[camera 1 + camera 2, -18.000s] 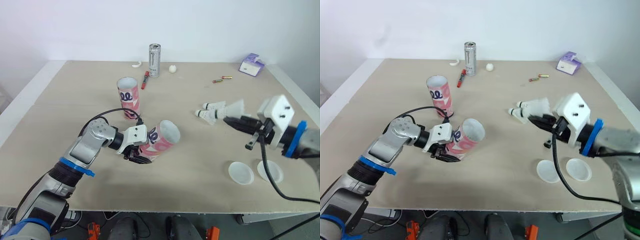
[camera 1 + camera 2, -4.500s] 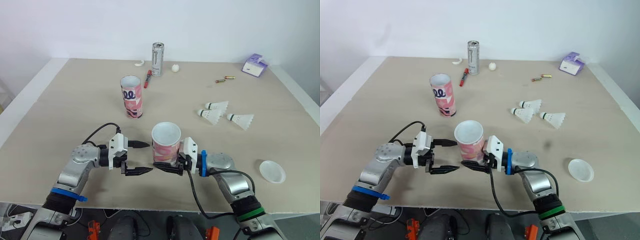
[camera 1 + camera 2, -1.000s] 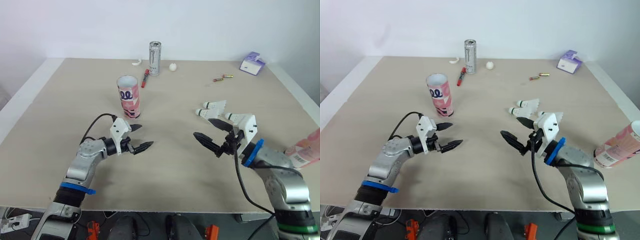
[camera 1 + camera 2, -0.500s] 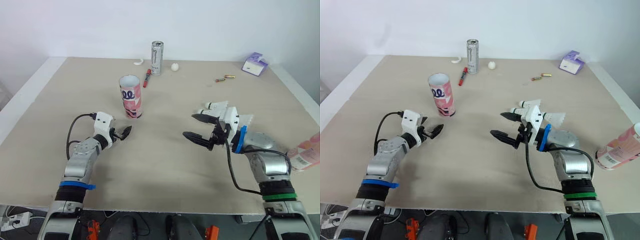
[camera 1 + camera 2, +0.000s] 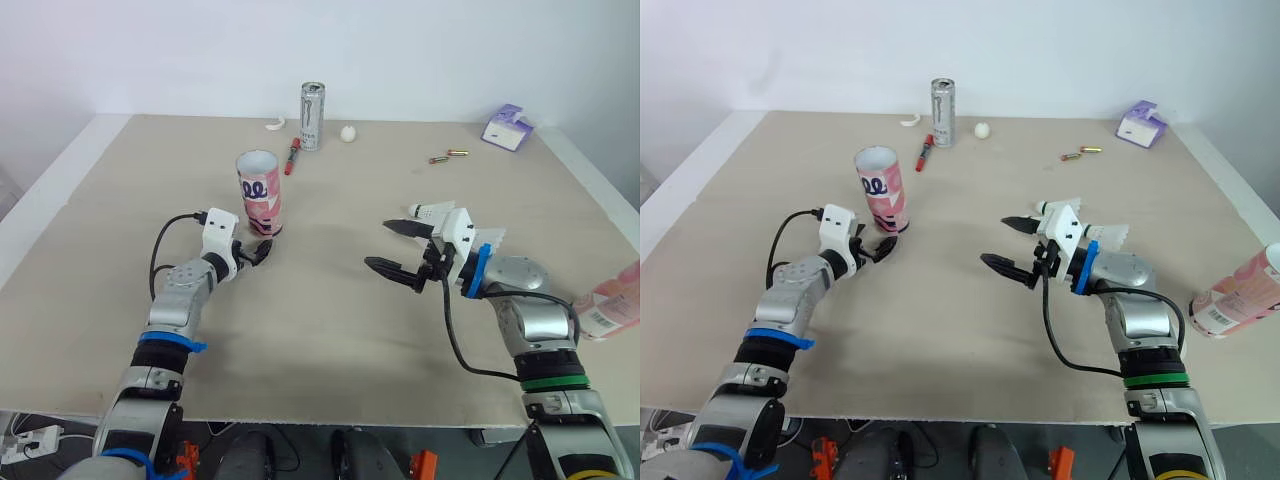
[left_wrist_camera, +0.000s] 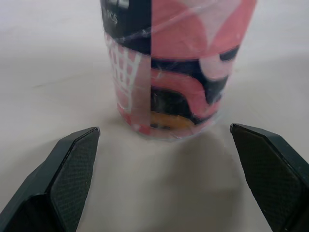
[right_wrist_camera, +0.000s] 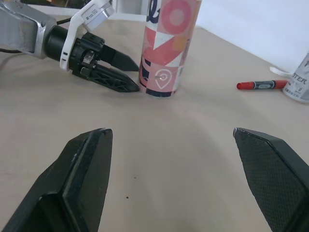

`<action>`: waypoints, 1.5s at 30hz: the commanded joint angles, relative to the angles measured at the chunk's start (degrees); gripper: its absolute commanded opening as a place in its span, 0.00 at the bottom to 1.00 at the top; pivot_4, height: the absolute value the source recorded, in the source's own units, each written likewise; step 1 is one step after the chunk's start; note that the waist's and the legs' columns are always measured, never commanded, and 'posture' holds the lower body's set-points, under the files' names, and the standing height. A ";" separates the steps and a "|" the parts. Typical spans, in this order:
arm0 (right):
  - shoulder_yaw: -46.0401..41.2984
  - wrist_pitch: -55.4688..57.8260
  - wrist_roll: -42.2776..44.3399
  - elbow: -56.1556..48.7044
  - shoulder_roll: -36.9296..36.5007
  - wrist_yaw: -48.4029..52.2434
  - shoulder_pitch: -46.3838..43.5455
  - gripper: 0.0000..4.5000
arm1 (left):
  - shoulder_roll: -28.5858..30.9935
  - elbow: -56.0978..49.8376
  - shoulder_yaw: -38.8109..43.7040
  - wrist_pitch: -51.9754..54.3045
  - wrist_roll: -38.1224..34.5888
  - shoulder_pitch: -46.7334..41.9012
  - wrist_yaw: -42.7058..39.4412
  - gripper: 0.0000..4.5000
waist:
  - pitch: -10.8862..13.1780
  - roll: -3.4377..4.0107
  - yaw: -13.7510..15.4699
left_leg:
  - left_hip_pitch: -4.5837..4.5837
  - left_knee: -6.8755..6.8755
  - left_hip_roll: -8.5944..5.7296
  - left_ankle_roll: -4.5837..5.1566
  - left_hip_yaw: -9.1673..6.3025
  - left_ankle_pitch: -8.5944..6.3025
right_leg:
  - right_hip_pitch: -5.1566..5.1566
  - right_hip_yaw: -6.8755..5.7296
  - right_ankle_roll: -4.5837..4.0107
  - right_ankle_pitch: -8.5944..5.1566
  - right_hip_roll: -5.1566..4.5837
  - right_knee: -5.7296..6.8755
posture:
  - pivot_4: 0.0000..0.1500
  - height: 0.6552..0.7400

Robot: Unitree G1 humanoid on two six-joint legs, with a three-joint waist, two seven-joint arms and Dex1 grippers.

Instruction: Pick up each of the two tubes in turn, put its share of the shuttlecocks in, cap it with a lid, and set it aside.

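Note:
An open pink tube [image 5: 259, 193] stands upright left of the table's middle. My left gripper [image 5: 257, 250] is open just in front of its base, one finger [image 6: 63, 179] on each side, not touching it. My right gripper [image 5: 378, 245] hangs open and empty over the middle of the table, pointing toward that tube [image 7: 166, 48]. Two shuttlecocks lie on the right: one [image 5: 432, 211] beside my right wrist, another [image 5: 491, 238] partly hidden behind it. A second pink tube [image 5: 1240, 295] stands upright at the right edge.
Along the back edge stand a silver can [image 5: 311, 117], a red marker [image 5: 292, 157], a white ball [image 5: 348, 133], two small batteries [image 5: 447, 156] and a purple box [image 5: 508, 129]. The table's front edge runs close below both arms.
My left gripper has swung back and left, from open table up to the upright tube's base. My right gripper has drifted a little left and opened.

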 commanded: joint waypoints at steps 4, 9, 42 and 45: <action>-1.56 -1.30 -0.72 -0.22 -0.57 -1.32 -1.28 0.96 | -0.22 9.46 -0.25 -5.74 2.43 -7.59 -0.19 1.00 | 0.00 0.00 -0.02 | 0.00 -0.01 -0.01 0.00 0.01 0.00 | -0.01 0.01 0.01 0.00 0.00 0.00 | 1.00 1.00; -1.62 -1.36 -1.07 0.10 -0.58 -2.02 -1.49 0.96 | -0.18 16.47 -0.40 -9.38 3.72 -11.52 -1.23 1.00 | 0.01 -0.01 -0.01 | -0.01 -0.01 -0.01 0.00 0.02 0.00 | -0.02 0.01 0.01 0.00 0.00 0.00 | 1.00 1.00; -1.93 0.41 -0.93 -3.35 -1.36 -4.11 0.09 1.00 | -2.26 42.43 3.08 -23.71 5.15 -25.11 -3.66 0.59 | 0.01 -0.02 -0.03 | -0.18 0.05 -0.03 -0.03 0.00 0.02 | -0.13 -0.02 0.06 0.02 0.02 0.00 | 1.00 1.00; -1.88 0.49 -0.91 -3.31 -1.43 -4.00 0.07 1.00 | -1.92 42.47 3.16 -24.31 5.37 -24.53 -3.66 0.59 | 0.01 -0.02 -0.03 | -0.18 0.05 -0.03 -0.03 0.00 0.01 | -0.13 -0.02 0.06 0.02 0.02 0.00 | 1.00 1.00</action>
